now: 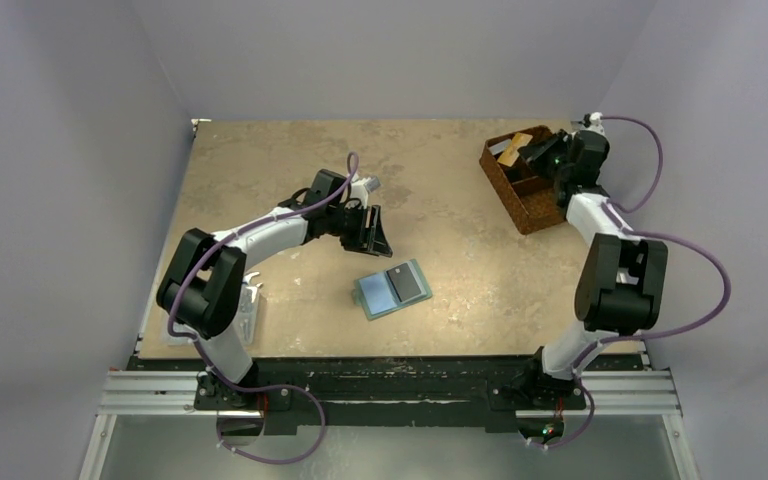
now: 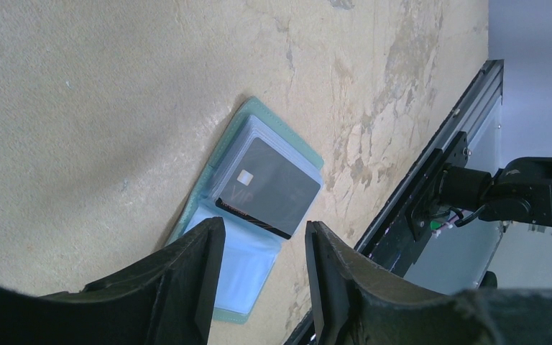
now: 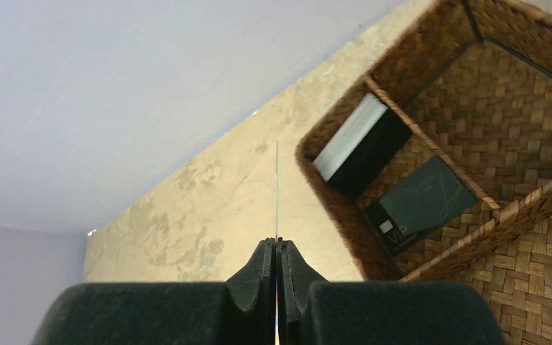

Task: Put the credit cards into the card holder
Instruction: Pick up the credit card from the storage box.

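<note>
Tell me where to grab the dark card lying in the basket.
Pinch the dark card by its raised edge, coming straight down from above, jaws across its thin faces. It seems to lean aslant in its basket compartment, and the woven walls block any sideways approach.

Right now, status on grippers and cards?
Left gripper open beside open card holder, dark card on it. Right gripper shut on thin card at the basket.

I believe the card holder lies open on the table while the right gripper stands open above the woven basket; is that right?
Not quite: the right gripper is shut, pinching a thin card seen edge-on, as the right wrist view shows. The card holder does lie open on the table, and that gripper is above the woven basket.
</note>
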Controlling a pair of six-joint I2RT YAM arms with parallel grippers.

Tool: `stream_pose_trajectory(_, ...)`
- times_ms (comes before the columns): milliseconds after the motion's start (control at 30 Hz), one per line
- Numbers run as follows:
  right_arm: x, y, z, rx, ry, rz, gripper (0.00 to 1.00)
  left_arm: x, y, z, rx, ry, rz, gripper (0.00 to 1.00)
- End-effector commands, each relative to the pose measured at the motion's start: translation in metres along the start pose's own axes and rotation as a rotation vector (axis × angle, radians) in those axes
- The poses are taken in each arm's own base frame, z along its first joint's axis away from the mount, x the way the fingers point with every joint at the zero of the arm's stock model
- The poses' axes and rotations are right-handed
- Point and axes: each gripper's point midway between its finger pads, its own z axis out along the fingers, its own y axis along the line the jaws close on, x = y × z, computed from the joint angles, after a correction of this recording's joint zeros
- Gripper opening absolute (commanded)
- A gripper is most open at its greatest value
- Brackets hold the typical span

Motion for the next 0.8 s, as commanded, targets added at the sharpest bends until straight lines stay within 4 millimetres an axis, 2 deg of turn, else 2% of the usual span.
stream_pose_trajectory(0, -0.007, 0.041, -0.035, -0.152, -0.021, -0.162, 0.00, -0.005, 0.004, 0.002, -0.012, -0.009, 0.027, 0.48)
stream_pose_trajectory(67, 0.005, 0.048, -0.049, -0.183, 0.014, -0.166, 0.00, -0.005, 0.006, 0.002, -0.018, -0.008, 0.025, 0.48)
stream_pose_trajectory(167, 0.039, 0.069, -0.068, -0.245, 0.115, -0.212, 0.00, -0.004, 0.007, 0.004, -0.018, -0.001, 0.017, 0.48)
stream_pose_trajectory(233, 0.074, 0.085, -0.079, -0.291, 0.209, -0.259, 0.00, -0.003, 0.008, 0.005, -0.014, 0.004, 0.008, 0.48)
stream_pose_trajectory(300, 0.123, 0.108, -0.093, -0.368, 0.341, -0.308, 0.00, -0.003, 0.008, 0.005, -0.017, 0.006, -0.003, 0.48)
stream_pose_trajectory(400, 0.172, 0.124, -0.113, -0.440, 0.480, -0.336, 0.00, 0.000, 0.008, 0.003, -0.025, 0.007, -0.018, 0.47)
stream_pose_trajectory(500, 0.206, 0.130, -0.130, -0.488, 0.591, -0.345, 0.00, 0.003, 0.013, -0.004, -0.065, -0.002, -0.034, 0.43)
stream_pose_trajectory(633, 0.245, 0.121, -0.149, -0.519, 0.744, -0.335, 0.00, 0.014, 0.018, -0.014, -0.102, -0.035, -0.078, 0.38)
stream_pose_trajectory(767, 0.284, 0.107, -0.161, -0.576, 0.892, -0.324, 0.00, 0.032, 0.015, -0.010, -0.044, -0.033, -0.154, 0.35)
